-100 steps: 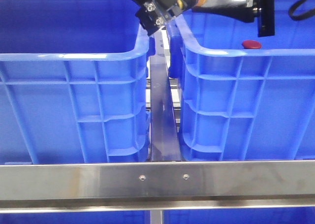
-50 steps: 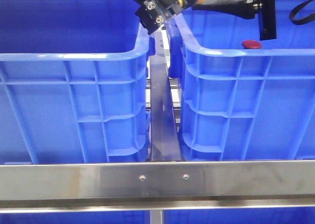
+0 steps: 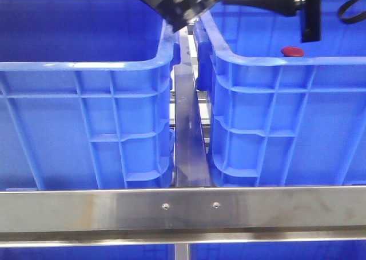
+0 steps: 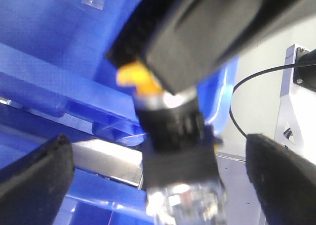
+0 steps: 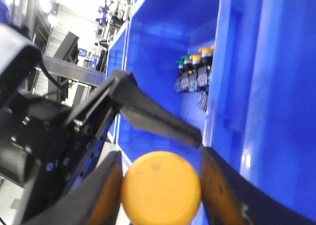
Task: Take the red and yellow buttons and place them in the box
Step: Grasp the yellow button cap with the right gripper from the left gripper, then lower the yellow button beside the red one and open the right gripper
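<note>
— While the right gripper [image 5: 160,178] stays out of the front camera's clear sight, what does its wrist camera show?

— Its two fingers [image 5: 106,193] are clamped on the yellow button [image 5: 161,187], one pad on each side, touching it. Beyond it a blue crate wall [image 5: 276,86] rises close by, and a cluster of small switch parts [image 5: 195,74] sits deep in that crate; too small to count.

— And the left gripper [image 4: 163,178]?

— Spread wide. Its two dark pads [image 4: 37,178] stand well apart, with a black and clear switch body [image 4: 180,156] between them, touching neither. A yellow bit [image 4: 136,79] shows just above that body.

— How many crates in front?

— Two. The left crate [image 3: 86,66] fills nine o'clock, the right crate [image 3: 286,71] three o'clock. Their rolled rims nearly meet; only a narrow steel rail [image 3: 189,134] runs in the gap. A steel bar [image 3: 183,208] crosses at six o'clock.

— The red button [image 3: 292,51]?

— One, at two o'clock, peeking just over the right crate's near rim, inside it. The arms [image 3: 183,3] crowd twelve o'clock, right above both inner rims, blurred.
</note>
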Tool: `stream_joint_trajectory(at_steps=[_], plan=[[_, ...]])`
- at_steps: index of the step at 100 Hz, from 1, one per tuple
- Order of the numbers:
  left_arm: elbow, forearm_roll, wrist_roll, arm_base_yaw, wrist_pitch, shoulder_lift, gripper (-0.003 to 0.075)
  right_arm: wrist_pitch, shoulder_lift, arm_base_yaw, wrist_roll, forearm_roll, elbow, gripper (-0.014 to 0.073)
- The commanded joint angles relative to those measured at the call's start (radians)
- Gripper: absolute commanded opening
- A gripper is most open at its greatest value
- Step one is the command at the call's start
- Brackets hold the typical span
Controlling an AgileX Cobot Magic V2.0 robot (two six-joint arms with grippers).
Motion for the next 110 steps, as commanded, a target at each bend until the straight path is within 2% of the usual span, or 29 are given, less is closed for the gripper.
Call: stream_joint_trajectory(at_steps=[1, 29, 45, 63, 79, 93, 110], plan=[[-0.032, -0.054, 0.000, -0.006, 0.000, -0.047, 0.0630, 0.084, -0.037, -0.056, -0.009, 0.067, -0.041, 0.0316], [-0.032, -0.056, 0.000, -0.006, 0.005, -0.047, 0.0628, 0.114, -0.037, -0.282, -0.054, 0.033, -0.078, 0.0316], [-0.032, -0.056, 0.000, -0.006, 0.020, -0.047, 0.0628, 0.019, -0.037, -0.366, -0.134, -0.012, -0.112, 0.0316], [-0.032, -0.056, 0.000, -0.006, 0.020, -0.047, 0.0628, -0.213, -0.037, -0.375, -0.196, -0.138, -0.160, 0.0316], [-0.032, -0.056, 0.000, -0.006, 0.020, -0.047, 0.0628, -0.373, -0.037, -0.375, -0.340, -0.145, -0.188, 0.0316], [-0.032, -0.056, 0.000, -0.006, 0.020, -0.047, 0.0628, -0.471, -0.027, -0.375, -0.491, -0.143, -0.195, 0.0316], [-0.032, -0.056, 0.000, -0.006, 0.020, -0.047, 0.0628, -0.519, 0.019, -0.366, -0.641, -0.117, -0.195, 0.0316]])
